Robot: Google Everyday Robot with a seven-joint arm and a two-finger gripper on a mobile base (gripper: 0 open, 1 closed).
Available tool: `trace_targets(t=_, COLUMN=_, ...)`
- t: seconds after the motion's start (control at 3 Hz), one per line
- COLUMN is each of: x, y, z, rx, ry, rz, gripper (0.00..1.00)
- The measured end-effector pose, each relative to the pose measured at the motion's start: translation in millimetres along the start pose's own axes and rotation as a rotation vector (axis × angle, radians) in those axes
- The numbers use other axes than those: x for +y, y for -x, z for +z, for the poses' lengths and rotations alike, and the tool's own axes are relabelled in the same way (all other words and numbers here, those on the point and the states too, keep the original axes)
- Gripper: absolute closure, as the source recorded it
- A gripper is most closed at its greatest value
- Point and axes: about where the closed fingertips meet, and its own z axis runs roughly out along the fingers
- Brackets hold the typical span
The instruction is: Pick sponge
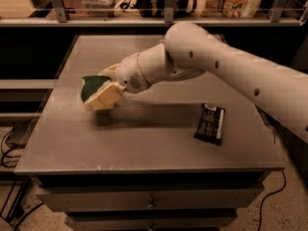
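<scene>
The sponge (92,85) shows its dark green top between my pale yellow fingers at the left of the grey table (144,138). My gripper (98,90) is shut on the sponge and holds it lifted above the tabletop, with a shadow underneath. My white arm (216,66) reaches in from the right. The sponge's foam underside is hidden by the fingers.
A flat black snack wrapper (210,123) lies on the right part of the table. A shelf rail (144,20) with packages runs behind the table's far edge. Drawers sit under the front edge. Cables lie on the floor at the left.
</scene>
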Motion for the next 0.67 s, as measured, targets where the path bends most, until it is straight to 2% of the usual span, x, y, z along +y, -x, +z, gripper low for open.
trace_targets(t=0.33, x=-17, y=33, z=-57, rx=-0.047, ry=-0.05, rz=-0.022, gripper=1.0)
trace_targets(t=0.67, x=-33, y=66, z=-113, rx=-0.096, ry=-0.105, rz=-0.074, gripper=1.0)
